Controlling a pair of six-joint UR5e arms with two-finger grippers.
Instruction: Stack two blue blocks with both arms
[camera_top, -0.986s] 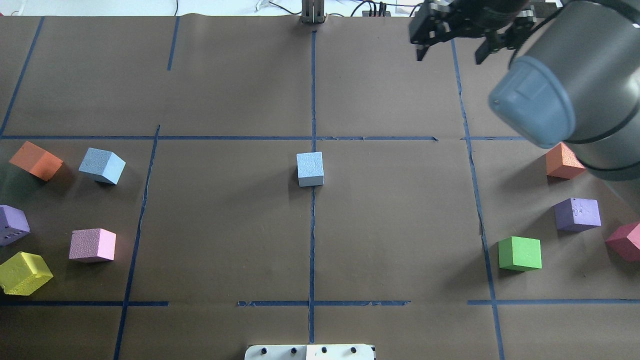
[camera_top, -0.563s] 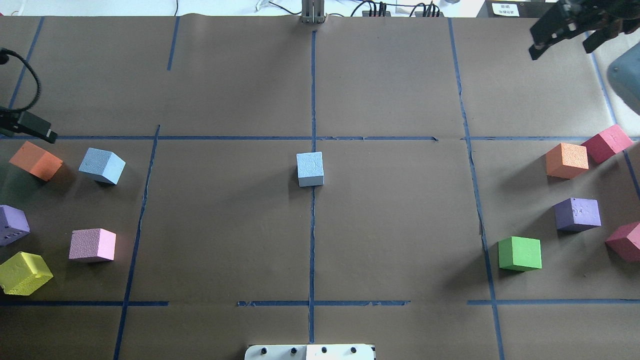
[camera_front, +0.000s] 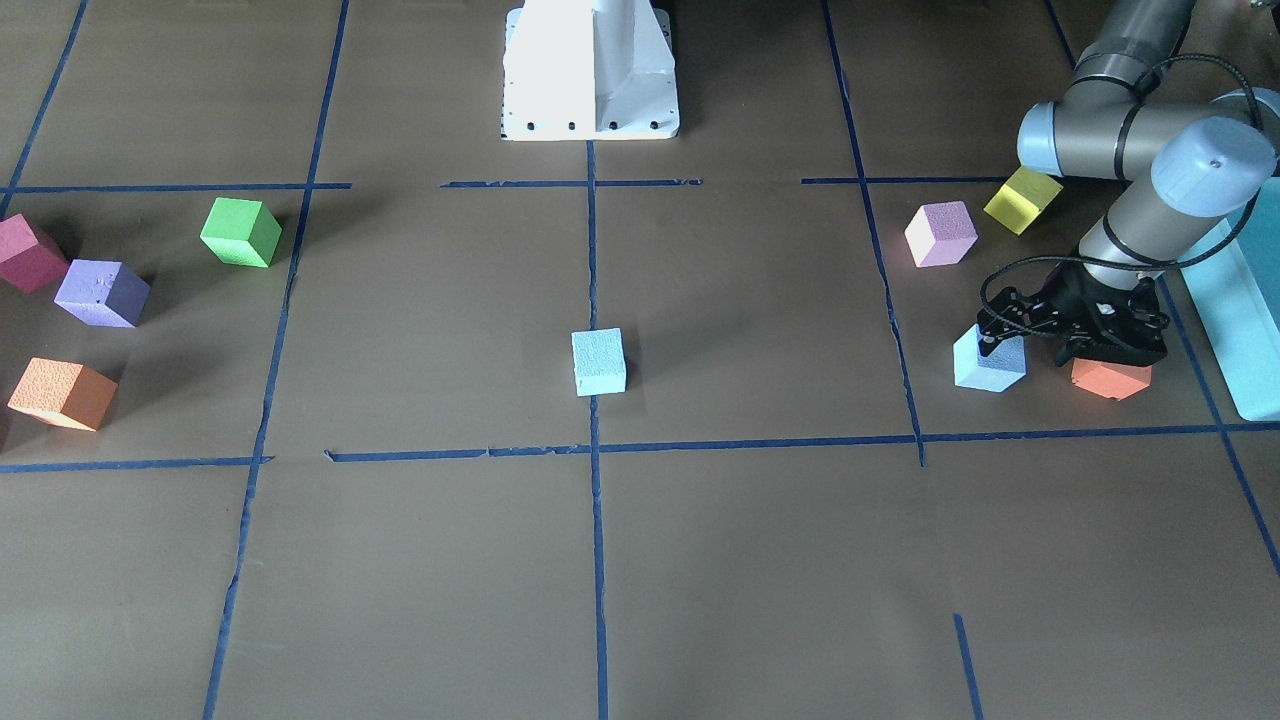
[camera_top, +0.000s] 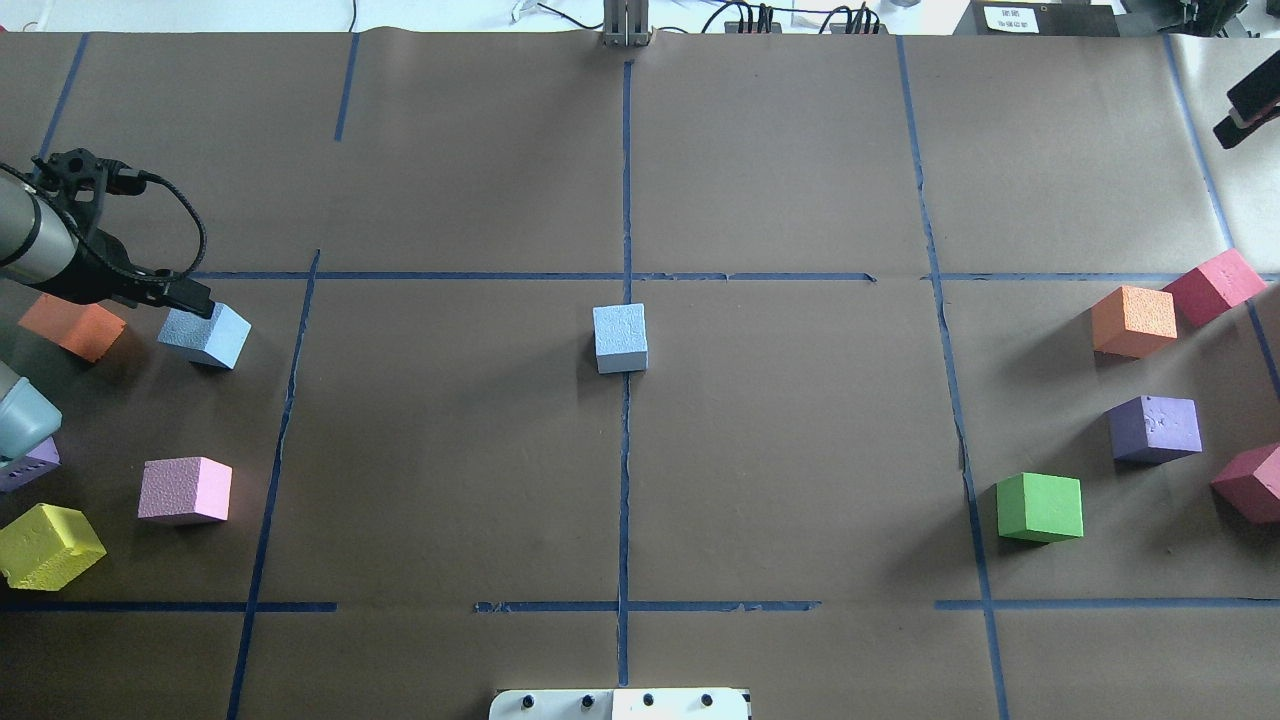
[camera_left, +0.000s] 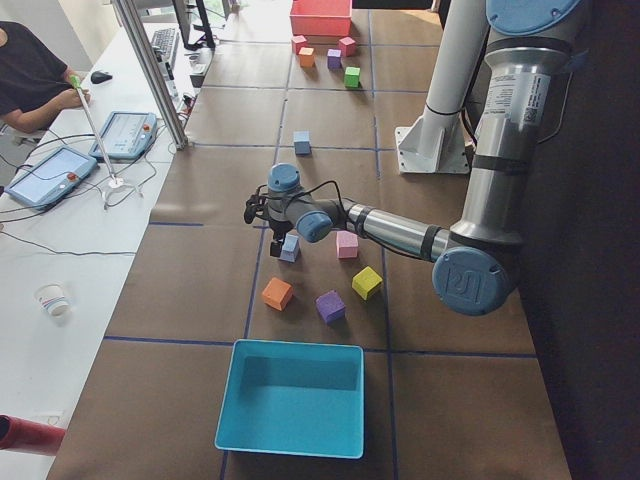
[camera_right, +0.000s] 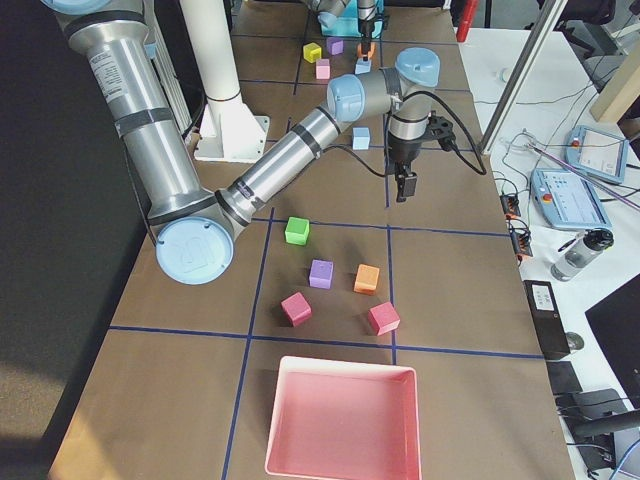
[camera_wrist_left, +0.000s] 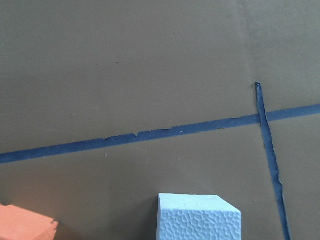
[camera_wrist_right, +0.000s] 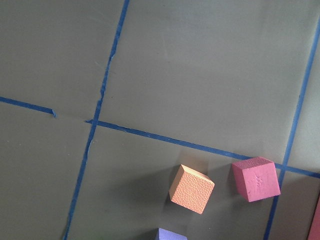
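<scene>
Two changes: left gripper (camera_top: 192, 299) now hovers at the left-side blue block (camera_top: 210, 338), right gripper (camera_top: 1250, 105) has backed off far right. Both are open - pickup looks next.

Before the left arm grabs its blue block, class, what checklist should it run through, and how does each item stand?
1. Left gripper close to the left block: ok.
2. Left jaws open: ok.
3. Orange block apart from the left block: ok, a gap shows.
4. Centre block bare on top, nothing touching it: ok.
5. Right gripper well away from the centre block: ok.
</scene>
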